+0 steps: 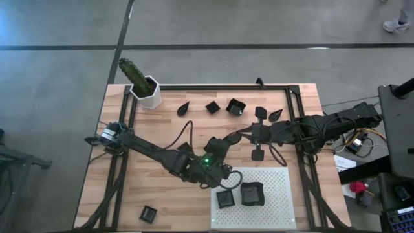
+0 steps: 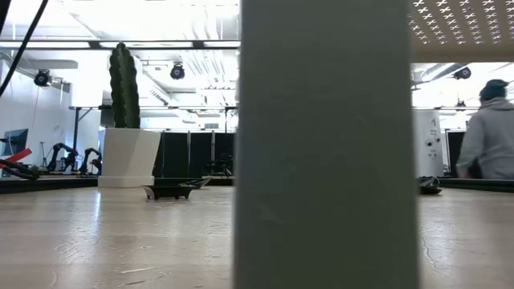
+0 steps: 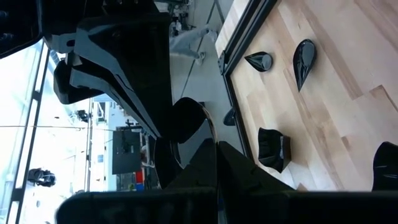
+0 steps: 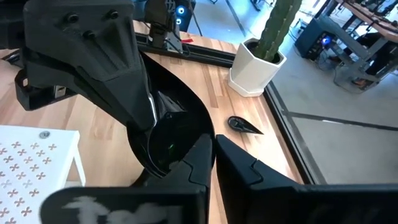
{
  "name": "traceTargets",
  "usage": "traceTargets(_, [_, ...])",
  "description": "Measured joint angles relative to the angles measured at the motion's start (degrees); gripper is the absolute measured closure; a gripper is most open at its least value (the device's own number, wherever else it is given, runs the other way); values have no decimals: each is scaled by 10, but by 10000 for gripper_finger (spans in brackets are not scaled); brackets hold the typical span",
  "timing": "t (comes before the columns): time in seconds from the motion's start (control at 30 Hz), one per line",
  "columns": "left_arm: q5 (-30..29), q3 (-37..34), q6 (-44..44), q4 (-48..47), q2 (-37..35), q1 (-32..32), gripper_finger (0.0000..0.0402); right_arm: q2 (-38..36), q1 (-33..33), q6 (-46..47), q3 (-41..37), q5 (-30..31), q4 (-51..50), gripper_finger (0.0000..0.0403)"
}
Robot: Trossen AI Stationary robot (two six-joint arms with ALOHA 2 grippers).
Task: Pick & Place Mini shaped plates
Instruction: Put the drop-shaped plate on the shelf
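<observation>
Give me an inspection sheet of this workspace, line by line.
Surface: wooden table carrying a white perforated board at the front right.
Job's things: two mini plates on the board; several more plates along the far edge; a single plate near the front left corner.
Clutter: white hexagonal pot with a cactus at the back left.
Grippers: left gripper and right gripper are close together mid-table, jaws shut.
Cables: a cable loop by the left arm; wires off the right edge.
Surroundings: a person beyond the table.
</observation>
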Motion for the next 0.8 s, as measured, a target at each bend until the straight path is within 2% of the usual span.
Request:
traceTargets(0.2, [2, 0, 4, -1, 0, 0, 401, 0, 0, -7, 0, 2, 3, 335])
traceTargets(0.37, [1, 0, 11, -1, 0, 0, 401, 0, -3, -15, 0, 3, 8, 313])
traceTargets(0.53, [-1, 0, 18, -1, 0, 1, 401, 0, -14, -14, 0, -2, 9, 308])
traceTargets(0.8, [-4, 0, 30, -1, 0, 3, 401, -1, -24, -14, 0, -43, 10, 324])
